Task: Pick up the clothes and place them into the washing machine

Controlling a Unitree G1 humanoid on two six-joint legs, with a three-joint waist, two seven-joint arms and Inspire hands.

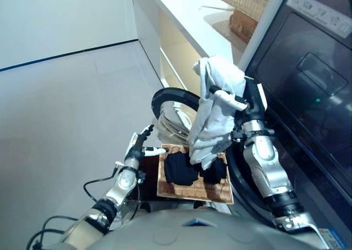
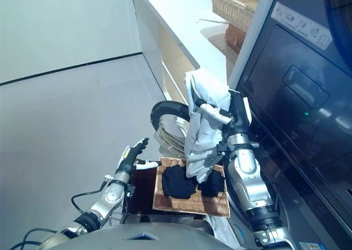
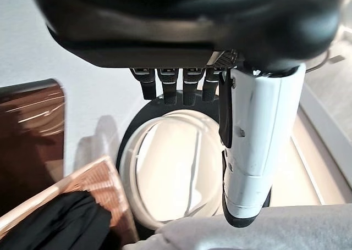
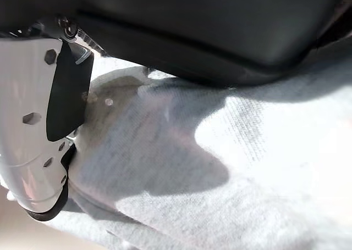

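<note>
My right hand (image 1: 237, 99) is shut on a light grey garment (image 1: 215, 118) and holds it up, so it hangs above the wicker basket (image 1: 193, 190). In the right wrist view the grey cloth (image 4: 220, 167) lies against the palm under the white-covered thumb (image 4: 33, 129). Dark clothes (image 1: 187, 168) lie in the basket. The washing machine's round door (image 1: 175, 114) stands open behind the basket. My left hand (image 1: 141, 145) is open and empty, left of the basket; its straight fingers (image 3: 170, 85) point toward the door glass (image 3: 176, 167).
The dark washing machine front (image 1: 308, 96) rises at the right. A white counter (image 1: 187, 19) with wicker baskets (image 1: 247, 3) runs along the back. Pale floor (image 1: 66, 112) spreads to the left. The low brown box (image 3: 27, 134) sits under the basket.
</note>
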